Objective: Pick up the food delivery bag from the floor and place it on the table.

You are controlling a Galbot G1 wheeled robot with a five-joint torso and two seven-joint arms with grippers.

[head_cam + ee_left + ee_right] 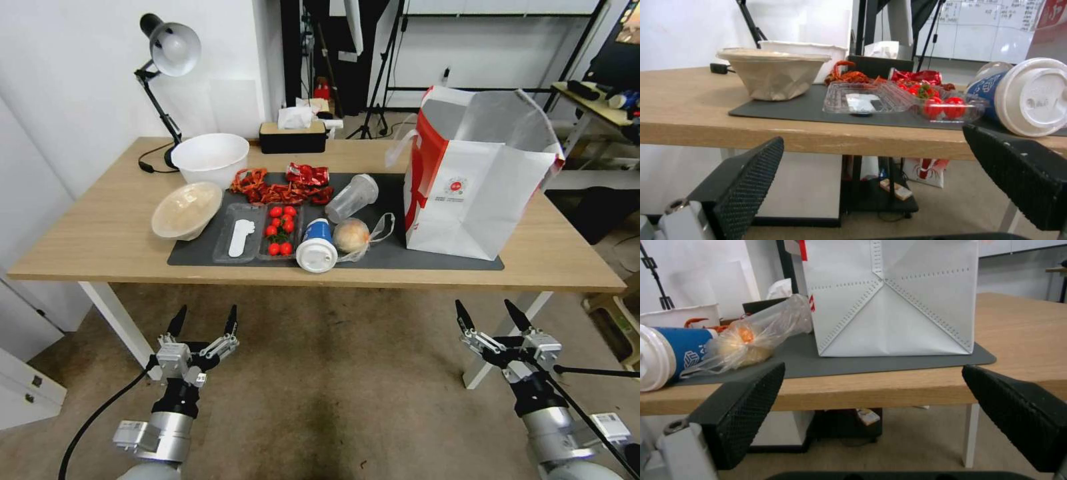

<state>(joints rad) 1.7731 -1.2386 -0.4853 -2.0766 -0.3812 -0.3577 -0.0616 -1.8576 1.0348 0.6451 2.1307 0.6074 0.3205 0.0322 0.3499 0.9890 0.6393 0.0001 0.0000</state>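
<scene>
Boxy white-and-red paper delivery bag (477, 180) stands upright, mouth open, on the light-wood bench (93, 227), right; left gripper (203, 325) and right gripper (493, 319) hover spread, low in front

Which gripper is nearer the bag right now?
Right. The right gripper hangs open below the table edge, in front of the bag. The left gripper, open, is farther off across the floor.

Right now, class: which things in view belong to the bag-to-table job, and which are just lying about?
Job:
food delivery bag
table
floor

Lying about:
lamp
white bowl
tomato tray
blue cup
bagged bun
</scene>
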